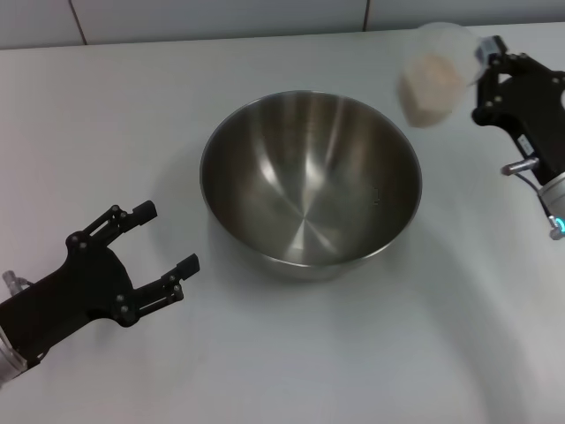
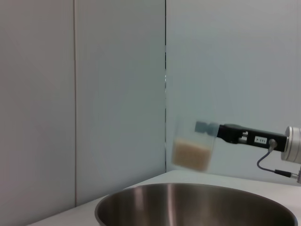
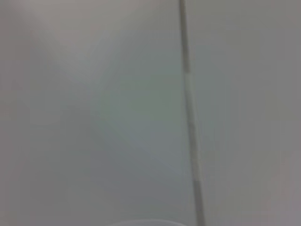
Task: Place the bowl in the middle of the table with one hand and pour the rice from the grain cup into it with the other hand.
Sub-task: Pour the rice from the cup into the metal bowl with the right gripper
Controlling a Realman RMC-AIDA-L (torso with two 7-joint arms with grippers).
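Head view shows the bowl (image 1: 311, 185) sitting mid-table (image 1: 132, 115), empty, ready to receive. The left gripper (image 1: 163, 243) rests just beside it, fingers spread wide, holding nothing. The right gripper (image 1: 484, 84) clamps the cup (image 1: 434, 75) aloft near the bowl's far rim, rice (image 1: 430, 84) inside, seemingly lined up for pouring
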